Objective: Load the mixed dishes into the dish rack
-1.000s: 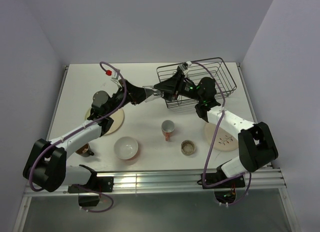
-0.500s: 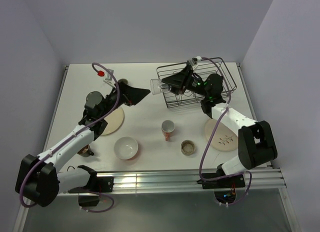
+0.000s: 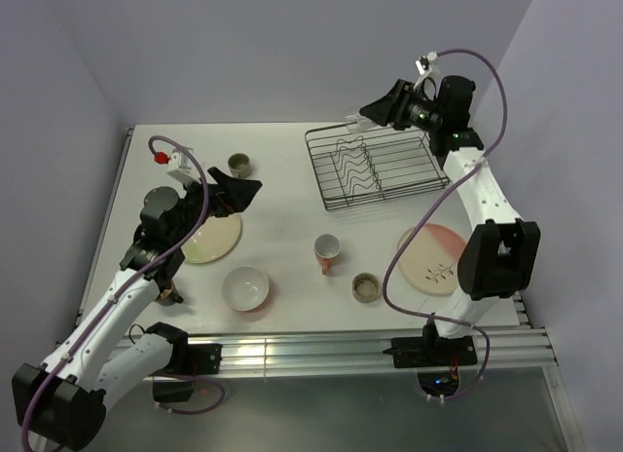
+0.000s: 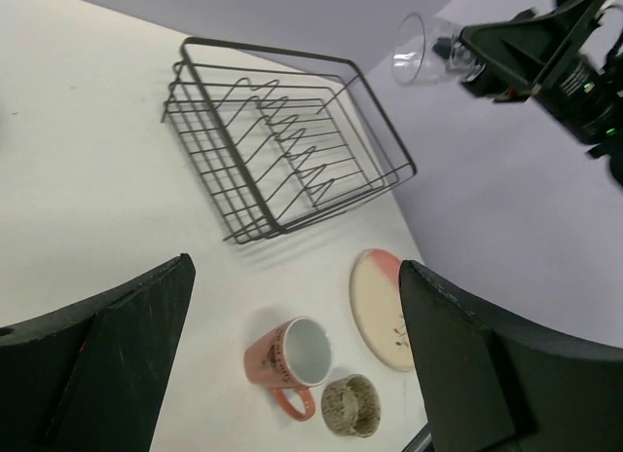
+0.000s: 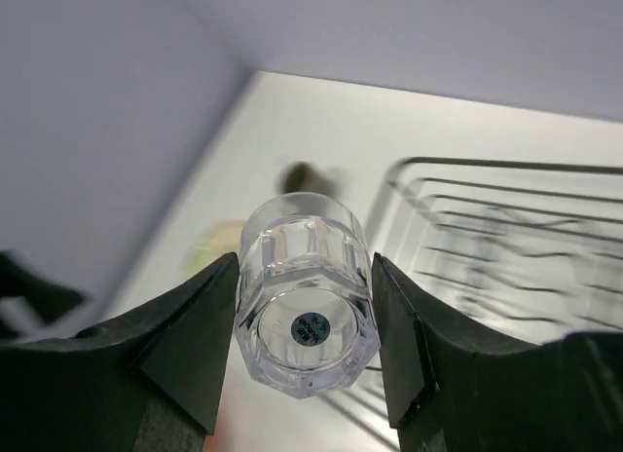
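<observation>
Dish rack point(image 3: 382, 169), upper right of top view, holds nothing; no dish loaded yet. All on surface point(image 3: 282, 194), outside rack: cream plate point(image 3: 212, 238), white bowl point(image 3: 244, 287), pink mug point(image 3: 327, 250), two brown cups point(image 3: 366, 287), olive cup point(image 3: 238, 163), cream-and-pink plate point(image 3: 433, 260). My right hand point(image 3: 370, 112) grips clear glass point(image 5: 307, 316) sideways, base toward wrist, high over rack's far left corner; arm stretched up and back. My left hand point(image 3: 241, 191) wide open, empty, high at left. Glass likely first in; seven pieces left.
</observation>
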Available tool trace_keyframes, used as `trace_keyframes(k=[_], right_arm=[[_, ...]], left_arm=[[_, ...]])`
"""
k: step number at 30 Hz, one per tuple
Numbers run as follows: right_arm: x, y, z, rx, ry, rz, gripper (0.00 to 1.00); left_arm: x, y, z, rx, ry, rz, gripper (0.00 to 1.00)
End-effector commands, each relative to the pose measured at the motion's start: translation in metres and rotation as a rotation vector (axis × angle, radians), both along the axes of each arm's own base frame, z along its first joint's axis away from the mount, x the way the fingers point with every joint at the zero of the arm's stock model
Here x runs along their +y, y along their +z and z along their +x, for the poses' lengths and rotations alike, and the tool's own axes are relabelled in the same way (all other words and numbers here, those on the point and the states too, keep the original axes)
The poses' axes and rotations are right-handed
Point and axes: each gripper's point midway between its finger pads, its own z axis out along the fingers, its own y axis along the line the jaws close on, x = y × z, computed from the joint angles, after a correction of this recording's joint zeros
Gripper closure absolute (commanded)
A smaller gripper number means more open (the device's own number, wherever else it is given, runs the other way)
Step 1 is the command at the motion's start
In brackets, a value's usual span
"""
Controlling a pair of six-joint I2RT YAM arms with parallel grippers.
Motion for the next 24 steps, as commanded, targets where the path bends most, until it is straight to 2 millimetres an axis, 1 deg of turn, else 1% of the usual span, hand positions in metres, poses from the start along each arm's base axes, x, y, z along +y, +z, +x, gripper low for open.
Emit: trace_keyframes(k=[1,2,3,4,5,6,7,8,9,10,11,14,15,18,19,21,22,24], right_arm=[[-0.046,-0.041,0.028,-0.064,-0.107,-0.457,0.92],[-0.057,-0.045,0.037,-0.114,-0.117,-0.558,0.91],[-0.067,-0.053,0.042,-0.109,-0.134,-0.616,0.91],[-0.082,-0.059,0.057,-0.125,-0.175,-0.712,0.91],[-0.09,-0.064,0.063,-0.118,-0.192,-0.751,0.91],[-0.098,-0.071,0.066,-0.097,-0.198,-0.784,0.91],[-0.105,-0.078,0.079,-0.087,-0.21,-0.809,0.91],[-0.116,-0.081,0.086,-0.076,-0.232,-0.847,0.91],[-0.119,-0.088,0.088,-0.056,-0.23,-0.866,0.91],[-0.122,-0.092,0.1,-0.055,-0.237,-0.886,0.91],[-0.146,-0.096,0.105,-0.03,-0.28,-0.908,0.91],[-0.161,-0.114,0.119,-0.005,-0.297,-0.986,0.91],[-0.165,-0.125,0.123,0.011,-0.293,-1.004,0.91],[-0.176,-0.135,0.128,0.024,-0.308,-1.046,0.91],[-0.18,-0.145,0.128,0.043,-0.305,-1.055,0.91],[-0.19,-0.152,0.13,0.059,-0.319,-1.066,0.9],[-0.193,-0.161,0.132,0.069,-0.312,-1.078,0.9],[-0.199,-0.172,0.137,0.076,-0.316,-1.098,0.89]], left_arm=[[0.021,-0.006,-0.001,0.01,0.089,0.077,0.07],[0.022,-0.013,-0.002,0.022,0.095,0.088,0.07],[0.024,-0.013,-0.004,0.018,0.098,0.088,0.07],[0.026,-0.015,-0.005,0.02,0.11,0.089,0.07],[0.027,-0.022,-0.005,0.033,0.115,0.091,0.07],[0.028,-0.022,-0.006,0.029,0.116,0.09,0.06],[0.028,-0.024,-0.006,0.028,0.115,0.088,0.06],[0.028,-0.027,-0.006,0.033,0.118,0.092,0.06],[0.028,-0.029,-0.006,0.036,0.116,0.096,0.06],[0.028,-0.031,-0.006,0.041,0.114,0.102,0.06],[0.028,-0.03,-0.005,0.039,0.113,0.109,0.06],[0.027,-0.032,-0.002,0.045,0.109,0.128,0.06],[0.027,-0.033,-0.001,0.049,0.106,0.133,0.06],[0.025,-0.036,0.001,0.057,0.1,0.137,0.06],[0.025,-0.036,0.002,0.057,0.101,0.135,0.06],[0.024,-0.038,0.003,0.062,0.1,0.131,0.06],[0.024,-0.038,0.003,0.063,0.099,0.128,0.06],[0.023,-0.042,0.004,0.069,0.098,0.122,0.06]])
